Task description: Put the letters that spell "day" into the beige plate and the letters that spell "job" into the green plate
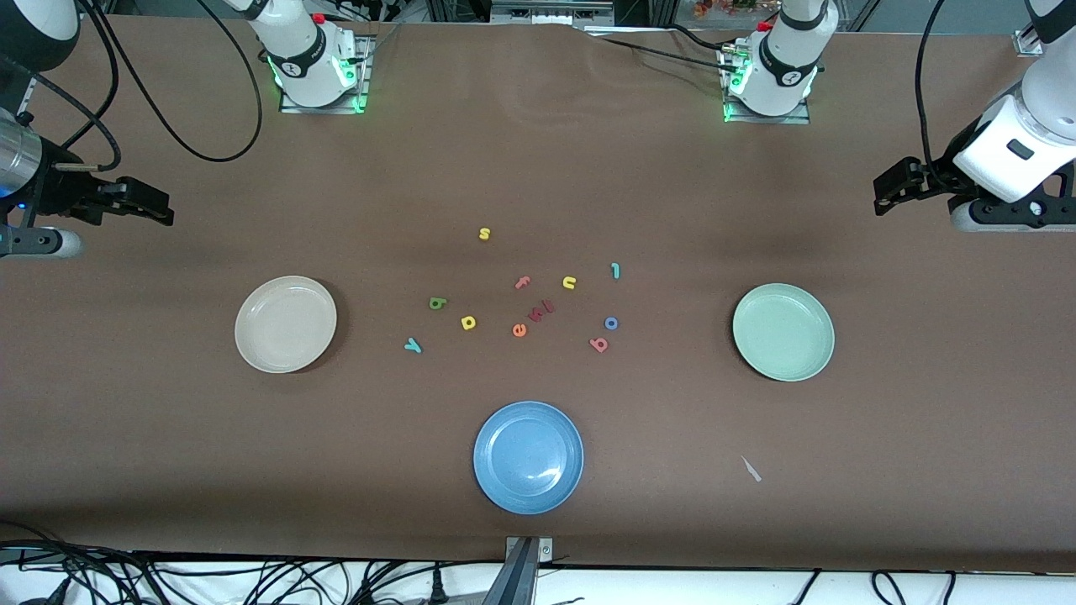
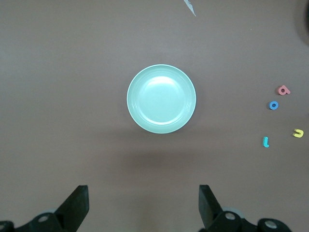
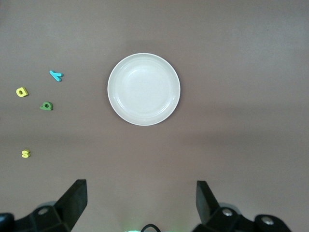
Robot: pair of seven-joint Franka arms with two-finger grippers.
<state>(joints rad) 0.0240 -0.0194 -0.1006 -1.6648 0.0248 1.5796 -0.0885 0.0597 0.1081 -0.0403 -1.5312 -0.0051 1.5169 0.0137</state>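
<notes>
The green "d" (image 1: 437, 303), yellow "a" (image 1: 468, 322) and teal "y" (image 1: 412, 344) lie mid-table, toward the empty beige plate (image 1: 286, 323). The teal "j" (image 1: 614, 270), blue "o" (image 1: 611, 323) and pink "b" (image 1: 598, 343) lie toward the empty green plate (image 1: 783, 331). My left gripper (image 1: 893, 186) hangs open over bare table at the left arm's end, the green plate (image 2: 161, 99) in its view. My right gripper (image 1: 147, 206) hangs open over the right arm's end, seeing the beige plate (image 3: 144, 89). Both hold nothing.
An empty blue plate (image 1: 528, 456) sits nearest the front camera. Other letters lie among the task's: a yellow "s" (image 1: 484, 234), pink "f" (image 1: 522, 282), yellow "u" (image 1: 569, 282), orange "e" (image 1: 519, 330) and a dark red piece (image 1: 540, 309). A small pale scrap (image 1: 751, 469) lies near the front edge.
</notes>
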